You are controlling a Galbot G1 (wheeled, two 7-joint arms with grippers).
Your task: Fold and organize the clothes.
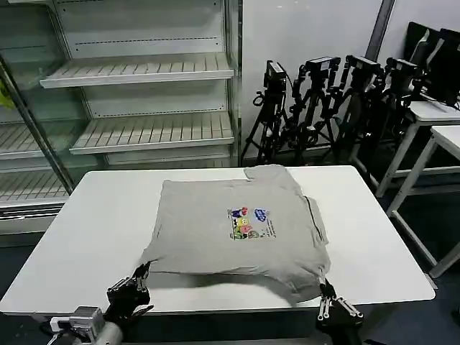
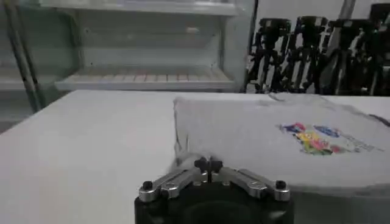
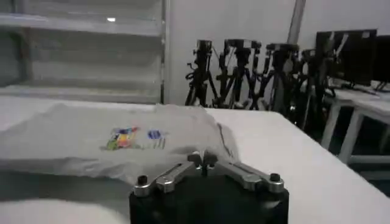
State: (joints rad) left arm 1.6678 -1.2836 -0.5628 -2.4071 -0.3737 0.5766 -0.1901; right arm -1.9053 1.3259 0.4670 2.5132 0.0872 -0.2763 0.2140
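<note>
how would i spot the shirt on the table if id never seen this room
Find the white table in front of the empty shelves. The shirt is spread over it, its near edge held up by both grippers, light grey, short-sleeved. A small multicoloured print marks its chest.

The small lettering beside the chest print (image 1: 248, 223) on the grey shirt (image 1: 215, 237) is too small to read. The near hem of the shirt looks blurred in the left wrist view. Both arms are cut off by the head view's lower edge, behind the left gripper (image 1: 136, 280) and the right gripper (image 1: 327, 295).
</note>
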